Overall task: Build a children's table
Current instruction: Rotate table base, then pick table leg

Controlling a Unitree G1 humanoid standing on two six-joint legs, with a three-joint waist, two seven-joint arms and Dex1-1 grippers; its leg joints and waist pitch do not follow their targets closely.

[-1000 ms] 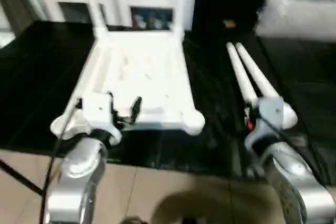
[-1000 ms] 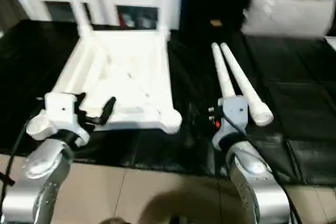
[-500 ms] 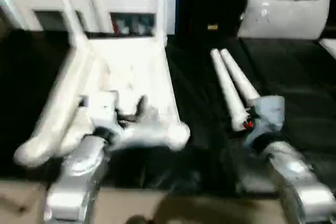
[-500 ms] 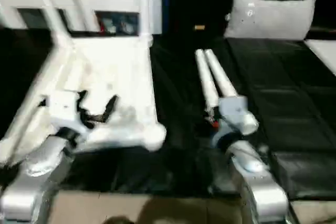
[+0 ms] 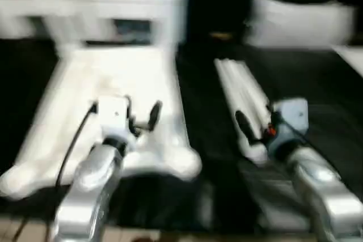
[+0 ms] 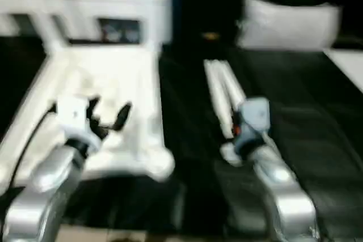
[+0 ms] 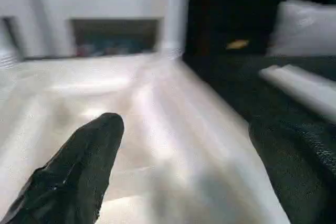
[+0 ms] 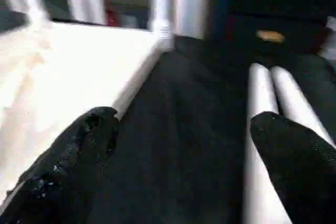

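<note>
The children's table top [image 5: 113, 77] lies upside down on the black mat, ribbed side up. A white leg [image 5: 163, 21] stands upright in its far right corner socket. Another leg [image 6: 44, 29] rises at the far left corner. Two loose legs [image 5: 238, 86] lie side by side on the mat to the right. My left gripper [image 5: 142, 117] hangs open over the near part of the top, nothing between its fingers [image 7: 89, 156]. At the near ends of the loose legs my right gripper [image 8: 185, 119] is open and empty, with the legs [image 8: 260, 108] beside its right finger.
The black mat [image 5: 204, 111] covers the work surface and ends at tiled floor [image 5: 170, 235] near me. A white cabinet [image 5: 85, 4] with dark compartments stands behind the table top. A grey pillow [image 5: 300, 21] lies at the back right, with a small yellow object [image 5: 221, 36] near it.
The whole picture has shifted because the camera moved. Both grippers now reach a little further in, the left over the table top, the right alongside the loose legs. Both stay open.
</note>
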